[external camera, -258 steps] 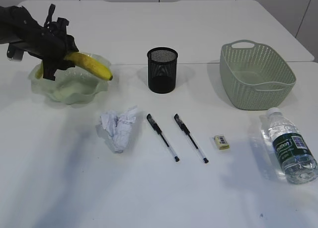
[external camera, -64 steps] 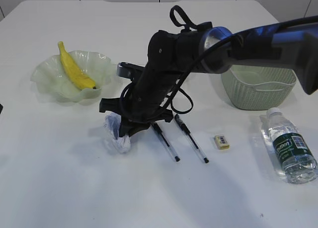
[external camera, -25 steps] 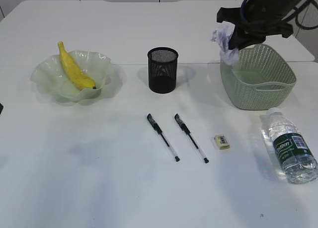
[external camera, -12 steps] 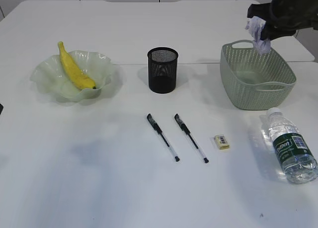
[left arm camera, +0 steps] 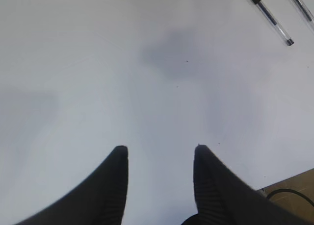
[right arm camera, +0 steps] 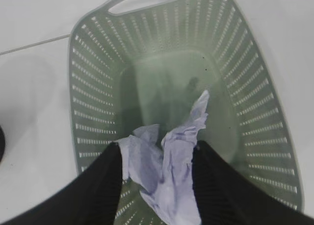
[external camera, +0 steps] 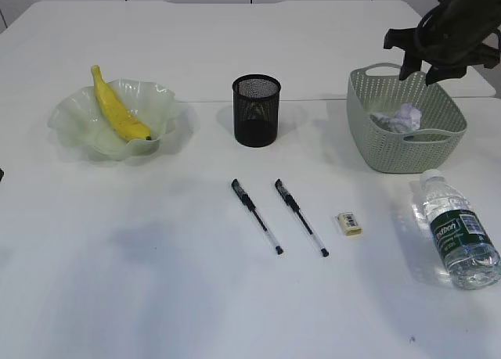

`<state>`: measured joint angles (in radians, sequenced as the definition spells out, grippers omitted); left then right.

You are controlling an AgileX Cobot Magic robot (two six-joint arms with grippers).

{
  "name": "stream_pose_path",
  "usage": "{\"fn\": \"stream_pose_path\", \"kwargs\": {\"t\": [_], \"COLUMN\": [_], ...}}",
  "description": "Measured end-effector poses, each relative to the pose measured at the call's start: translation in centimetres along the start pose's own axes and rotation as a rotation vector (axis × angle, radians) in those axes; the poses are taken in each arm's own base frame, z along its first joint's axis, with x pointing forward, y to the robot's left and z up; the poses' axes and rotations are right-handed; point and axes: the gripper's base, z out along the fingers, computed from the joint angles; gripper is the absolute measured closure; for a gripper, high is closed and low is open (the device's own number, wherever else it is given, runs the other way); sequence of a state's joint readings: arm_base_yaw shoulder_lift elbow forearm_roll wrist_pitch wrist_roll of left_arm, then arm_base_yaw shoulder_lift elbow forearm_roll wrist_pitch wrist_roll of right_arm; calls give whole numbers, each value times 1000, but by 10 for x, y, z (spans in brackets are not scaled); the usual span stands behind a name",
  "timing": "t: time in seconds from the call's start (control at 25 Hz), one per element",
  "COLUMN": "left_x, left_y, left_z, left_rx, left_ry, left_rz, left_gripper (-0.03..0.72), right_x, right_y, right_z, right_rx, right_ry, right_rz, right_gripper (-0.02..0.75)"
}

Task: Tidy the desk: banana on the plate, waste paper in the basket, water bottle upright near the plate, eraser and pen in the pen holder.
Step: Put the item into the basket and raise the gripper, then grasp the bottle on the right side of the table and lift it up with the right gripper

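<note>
The crumpled waste paper (external camera: 402,117) lies inside the green basket (external camera: 438,144). My right gripper (external camera: 420,68) hovers above the basket, open. In the right wrist view the paper (right arm camera: 167,171) shows between the spread fingers (right arm camera: 157,151), over the basket (right arm camera: 93,87). The banana (external camera: 117,110) lies on the pale green plate (external camera: 168,109). Two pens (external camera: 256,216) (external camera: 300,217) and a yellow eraser (external camera: 349,223) lie in front of the black mesh pen holder (external camera: 256,110). The water bottle (external camera: 458,234) lies on its side at the right. My left gripper (left arm camera: 159,154) is open and empty over bare table.
The left wrist view shows the two pens' tips (left arm camera: 267,14) (left arm camera: 301,4) at the top right and the table's edge at the bottom right corner. The basket stands just behind the lying bottle.
My right gripper carried the paper from the table's middle to above the basket and opened. The paper now lies in the basket. Earlier the banana was set on the plate.
</note>
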<state>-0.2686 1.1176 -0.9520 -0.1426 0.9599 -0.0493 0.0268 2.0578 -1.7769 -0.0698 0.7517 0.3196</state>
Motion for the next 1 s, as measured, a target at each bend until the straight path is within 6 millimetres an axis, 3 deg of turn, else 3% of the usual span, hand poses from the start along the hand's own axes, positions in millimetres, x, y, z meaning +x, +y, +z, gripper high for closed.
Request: {"fn": "stream_pose_path", "kwargs": {"t": [0.16, 0.4, 0.76, 1.0], "left_x": [0, 0, 0, 0], "left_y": [0, 0, 0, 0], "left_z": [0, 0, 0, 0], "left_rx": [0, 0, 0, -1], "left_ry": [0, 0, -2, -2], "left_rz": [0, 0, 0, 1], "left_gripper": [382, 382, 382, 382], "right_x": [0, 6, -1, 6], "right_y": [0, 1, 6, 27], "right_z": [0, -7, -70, -112], "right_rx": [-3, -17, -71, -106], "right_ry": [0, 81, 63, 72], "right_rz": [18, 57, 21, -55], "right_gripper": [331, 311, 310, 310]}}
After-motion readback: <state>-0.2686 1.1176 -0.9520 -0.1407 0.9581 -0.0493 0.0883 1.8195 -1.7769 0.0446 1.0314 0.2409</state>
